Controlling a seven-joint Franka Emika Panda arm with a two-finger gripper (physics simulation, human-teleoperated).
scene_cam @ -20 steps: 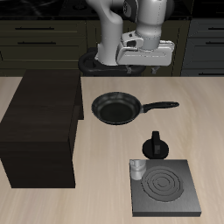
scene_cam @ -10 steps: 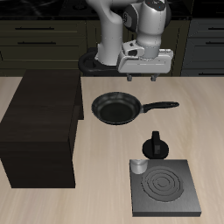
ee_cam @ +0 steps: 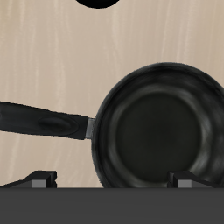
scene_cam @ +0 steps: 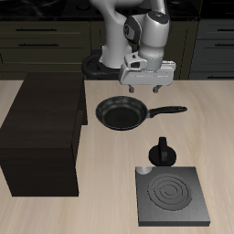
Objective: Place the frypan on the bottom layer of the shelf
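The frypan [scene_cam: 121,112] is a round black shallow pan lying flat on the table, its long handle [scene_cam: 169,111] pointing away from the shelf. The shelf [scene_cam: 41,132] is a large dark brown box-like unit beside the pan. My gripper [scene_cam: 144,90] hangs open and empty above the table, just behind the pan near where the handle joins it. In the wrist view the frypan [ee_cam: 157,127] and its handle [ee_cam: 44,122] lie below, with my fingertips [ee_cam: 40,178] spread wide and holding nothing.
A small black stove knob [scene_cam: 162,152] stands nearer the front edge than the pan. A square grey plate with concentric rings [scene_cam: 172,196] lies by the front edge. Dark drawer cabinets [scene_cam: 46,41] run along the back.
My gripper has come down and shifted toward the frypan, from above the handle's side to just behind the pan. The pan and the shelf have not moved.
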